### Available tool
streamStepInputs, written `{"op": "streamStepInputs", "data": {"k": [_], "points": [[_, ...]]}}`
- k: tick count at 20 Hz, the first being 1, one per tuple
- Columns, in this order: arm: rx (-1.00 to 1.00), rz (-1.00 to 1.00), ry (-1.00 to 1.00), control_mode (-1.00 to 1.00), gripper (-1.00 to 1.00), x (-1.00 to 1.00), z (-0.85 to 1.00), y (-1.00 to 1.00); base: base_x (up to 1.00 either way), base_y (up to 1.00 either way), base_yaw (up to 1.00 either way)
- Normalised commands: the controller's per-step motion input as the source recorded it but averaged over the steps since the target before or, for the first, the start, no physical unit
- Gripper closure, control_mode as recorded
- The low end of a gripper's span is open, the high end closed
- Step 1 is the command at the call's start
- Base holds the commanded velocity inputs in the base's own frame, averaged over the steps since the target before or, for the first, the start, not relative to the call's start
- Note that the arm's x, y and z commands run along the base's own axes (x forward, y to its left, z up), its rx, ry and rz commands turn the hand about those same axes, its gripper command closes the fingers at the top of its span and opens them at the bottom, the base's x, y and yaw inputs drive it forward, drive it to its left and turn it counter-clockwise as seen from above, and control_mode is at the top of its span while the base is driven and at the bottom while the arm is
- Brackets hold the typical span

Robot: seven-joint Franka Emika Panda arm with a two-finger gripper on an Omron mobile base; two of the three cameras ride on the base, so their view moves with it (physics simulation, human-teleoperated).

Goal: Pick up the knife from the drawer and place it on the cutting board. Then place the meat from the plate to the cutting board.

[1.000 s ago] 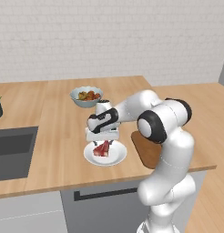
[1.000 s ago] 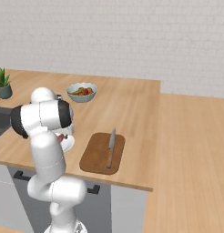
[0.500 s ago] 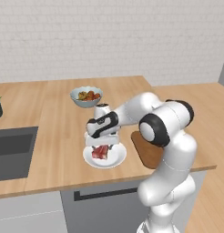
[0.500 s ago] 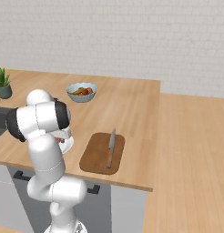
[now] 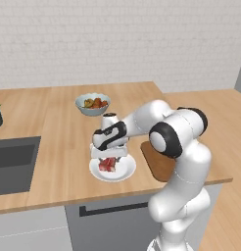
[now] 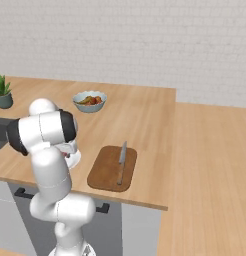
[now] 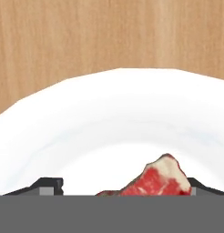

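Meat (image 5: 108,164) on plate (image 5: 123,172), under open hand (image 5: 108,158) with fingers either side. Knife (image 6: 122,158) already on cutting board (image 6: 106,172), on worktop (image 6: 145,120).

Two base views flank the counter (image 5: 59,147); hand view hangs close above the plate (image 7: 86,118).

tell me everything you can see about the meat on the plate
The meat is a small wedge-shaped slab, raw red with pale whitish marbling and a fatty cap at its raised tip. It lies on the round white plate, near the plate's middle, on the wooden counter left of the cutting board. The gripper hangs right over it with its jaws open to either side of the slab. Whether the fingertips touch it cannot be told.
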Motion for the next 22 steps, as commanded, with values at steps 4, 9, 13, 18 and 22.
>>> {"op": "streamStepInputs", "data": {"k": [4,9,13,18,22], "points": [[0.00,0.00,0.01,-1.00,1.00,-0.09,-0.23,0.17,0.00,0.00,0.00],[0.00,0.00,0.00,-1.00,1.00,-0.32,0.00,0.00,0.00,0.00,0.00],[0.00,0.00,0.00,-1.00,1.00,-0.30,0.21,-0.08,0.00,0.00,0.00],[0.00,0.00,0.01,-1.00,1.00,-0.18,0.78,-0.43,0.00,0.00,0.00],[0.00,0.02,0.01,-1.00,1.00,-0.02,0.50,-0.86,0.00,0.00,0.00]]}}
